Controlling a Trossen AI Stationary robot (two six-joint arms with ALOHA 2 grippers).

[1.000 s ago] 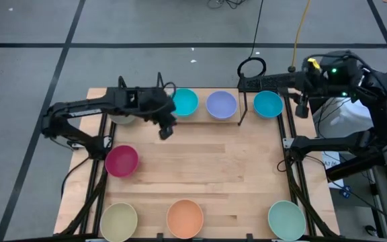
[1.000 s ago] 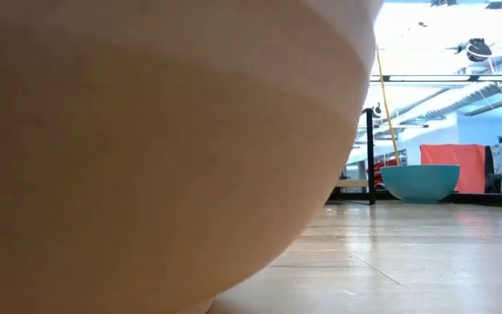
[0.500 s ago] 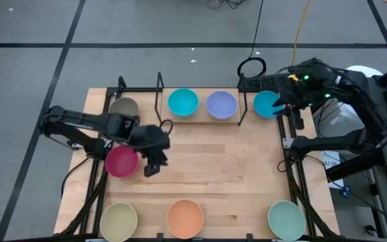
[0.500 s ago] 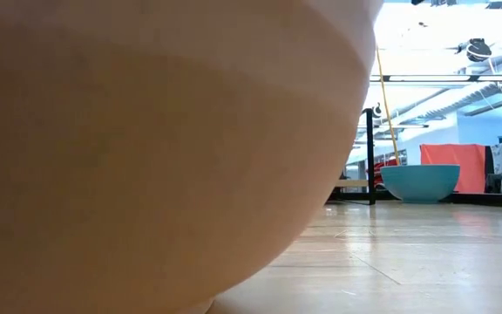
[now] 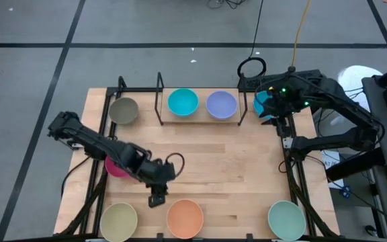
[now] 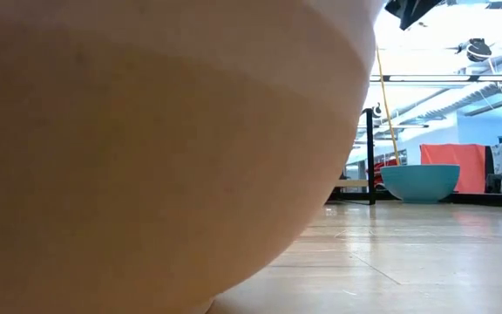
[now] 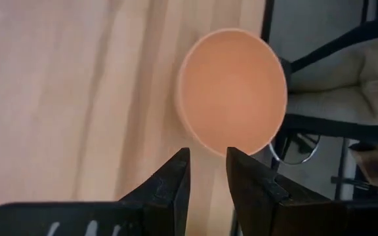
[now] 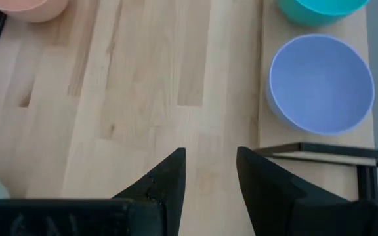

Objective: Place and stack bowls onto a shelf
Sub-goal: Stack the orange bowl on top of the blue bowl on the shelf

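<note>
The wooden table [image 5: 234, 175] carries the shelf [image 5: 180, 114] along its far edge, a black rod rack with a light wood surface. The left gripper [image 5: 156, 199] hangs well above the near part of the table with its jaws parted and nothing between them; the orange bowl [image 5: 185, 218] sits just ahead of its fingertips [image 7: 176, 172], upright and untouched, and the magenta bowl [image 5: 115, 167] lies behind it, partly under the arm. The cream bowl [image 5: 119, 221] stands beside the orange one, off to the side of the jaws. The right gripper [image 5: 274, 115] hovers at the far right end of the shelf, jaws spread and empty; the blue bowl [image 5: 262, 102] lies partly beneath it, and the lavender bowl [image 5: 221, 104] and cyan bowl [image 5: 183, 102] rest on the shelf ahead of its fingertips [image 8: 169, 172]. The olive-grey bowl [image 5: 123, 111] sits at the shelf's left end, and the pale green bowl [image 5: 286, 220] at the near right corner, well apart from both grippers.
</note>
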